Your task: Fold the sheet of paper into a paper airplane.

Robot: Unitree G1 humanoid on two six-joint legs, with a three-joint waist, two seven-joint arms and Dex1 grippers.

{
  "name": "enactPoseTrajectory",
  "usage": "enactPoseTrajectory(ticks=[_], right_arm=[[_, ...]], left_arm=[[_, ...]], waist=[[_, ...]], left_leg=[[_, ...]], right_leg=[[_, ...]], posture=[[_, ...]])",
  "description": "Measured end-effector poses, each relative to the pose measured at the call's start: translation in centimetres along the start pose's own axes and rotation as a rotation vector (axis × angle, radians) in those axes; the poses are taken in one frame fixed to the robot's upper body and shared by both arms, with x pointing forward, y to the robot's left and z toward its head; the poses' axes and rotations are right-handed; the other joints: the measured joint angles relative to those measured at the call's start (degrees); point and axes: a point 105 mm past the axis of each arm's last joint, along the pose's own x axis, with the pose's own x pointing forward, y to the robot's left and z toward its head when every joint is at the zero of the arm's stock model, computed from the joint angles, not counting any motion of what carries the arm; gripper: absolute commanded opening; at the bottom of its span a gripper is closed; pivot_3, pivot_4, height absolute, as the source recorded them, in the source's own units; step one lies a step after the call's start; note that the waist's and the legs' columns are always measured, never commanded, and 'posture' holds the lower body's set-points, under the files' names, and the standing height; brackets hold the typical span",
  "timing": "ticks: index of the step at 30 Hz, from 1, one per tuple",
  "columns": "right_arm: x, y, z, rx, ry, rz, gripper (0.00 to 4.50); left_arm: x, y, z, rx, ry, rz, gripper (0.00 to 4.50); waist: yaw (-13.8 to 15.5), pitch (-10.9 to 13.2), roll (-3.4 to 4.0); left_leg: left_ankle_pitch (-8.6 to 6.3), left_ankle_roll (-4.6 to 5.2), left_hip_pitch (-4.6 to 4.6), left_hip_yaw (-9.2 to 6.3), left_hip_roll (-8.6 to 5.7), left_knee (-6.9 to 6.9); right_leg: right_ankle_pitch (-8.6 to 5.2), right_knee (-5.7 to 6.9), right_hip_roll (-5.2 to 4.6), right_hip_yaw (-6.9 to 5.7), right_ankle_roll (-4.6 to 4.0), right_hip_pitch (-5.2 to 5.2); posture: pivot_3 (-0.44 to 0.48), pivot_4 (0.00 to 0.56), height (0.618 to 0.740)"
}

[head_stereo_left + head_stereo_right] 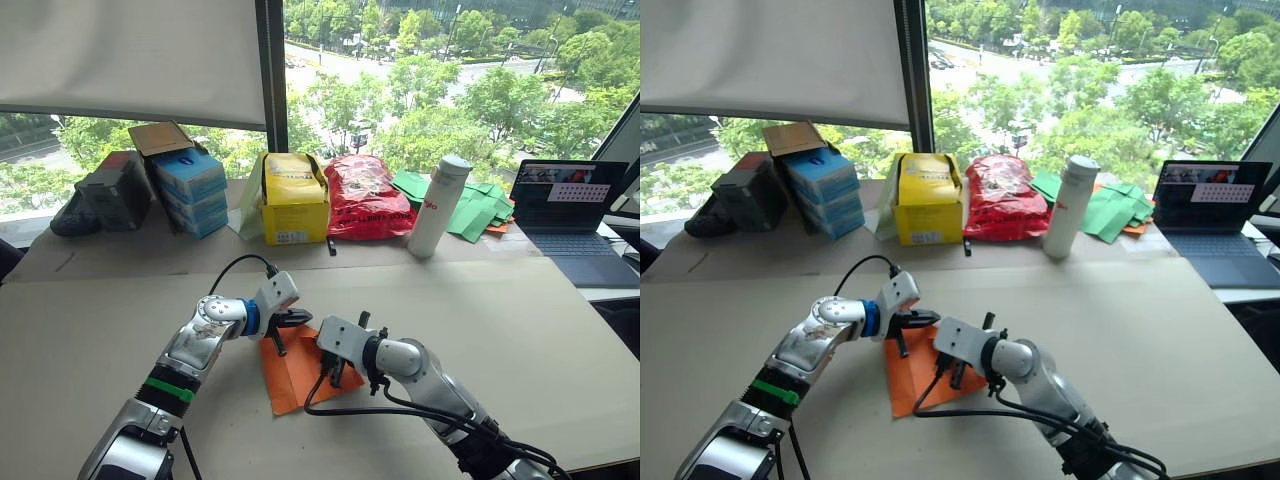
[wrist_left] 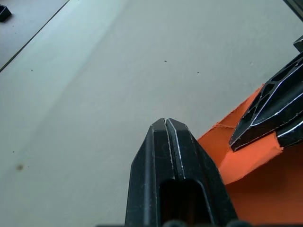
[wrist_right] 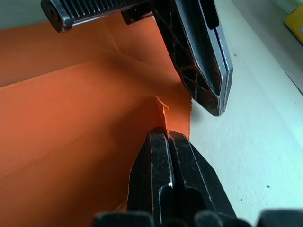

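While both arms are reaching in over the table (image 1: pixel 520 330), the sheet of paper (image 1: pixel 290 375) is lying flat on it, directly under and between the two grippers. Orange, creased, w/ part already folded over itself.

R gripper (image 3: pixel 166 135) is pinching a raised bit of the paper's edge: fingers pressed together, thin orange flap sticking up right at the tips in the R wrist view. Most of the sheet is spreading away from those tips, and bare table is showing just past the edge.

L gripper (image 2: pixel 165 124) is closed too, fingers touching w/ nothing visible between them. Its tips are sitting over bare table just beside the paper's edge; can't tell if they're touching the surface. In the R wrist view the L gripper is sitting just above the R one's tips, very close, over the same edge.

Well beyond both grippers, along the window: dark bag (image 1: pixel 75 215), stack of blue boxes (image 1: pixel 190 190), yellow box (image 1: pixel 295 200), red crinkly bag (image 1: pixel 365 195), white bottle (image 1: pixel 440 205) standing upright, green papers (image 1: pixel 480 210), and an open laptop (image 1: pixel 575 220) off to the R arm's side.
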Motion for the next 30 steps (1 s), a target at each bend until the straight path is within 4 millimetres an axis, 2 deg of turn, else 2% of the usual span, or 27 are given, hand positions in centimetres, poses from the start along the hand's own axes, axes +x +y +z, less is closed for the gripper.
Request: enactPoseTrajectory(ticks=[8, 30], right_arm=[[-0.2, 0.1, 0.0, 0.016, 0.021, 0.009, 0.03], [-0.2, 0.2, 0.0, 0.025, 0.027, 0.017, 0.03]], left_arm=[[0.5, 0.1, -0.2, 0.115, 0.031, -0.003, 0.00], [-1.1, -0.1, -1.0, 0.056, 0.028, 0.030, 0.00]], waist=[[0.2, 0.0, -0.02], [-0.1, 0.0, -0.02]], left_leg=[[-0.20, 0.34, 0.18, -0.01, 0.00, 0.02], [-0.07, 0.13, 0.20, -0.01, 0.02, 0.01]], right_leg=[[0.00, 0.04, -0.05, 0.01, 0.00, 0.15], [0.00, 0.06, -0.04, 0.06, 0.00, 0.12]], posture=[[0.000, 0.150, 0.740], [0.000, 0.150, 0.740]])
